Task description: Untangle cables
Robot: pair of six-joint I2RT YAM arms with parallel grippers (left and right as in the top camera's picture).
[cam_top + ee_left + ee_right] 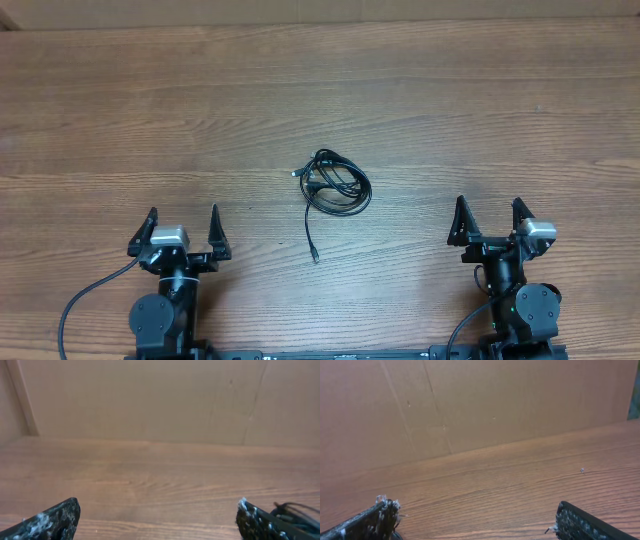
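Wood table (150, 110), cardboard wall (150, 395), cables (328, 180) central

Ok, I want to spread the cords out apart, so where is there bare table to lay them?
Bare table lies left of the cables, beyond the left gripper, and right of them, beyond the right gripper; also the whole far strip. Only the middle is crowded, one tail trailing nearward.
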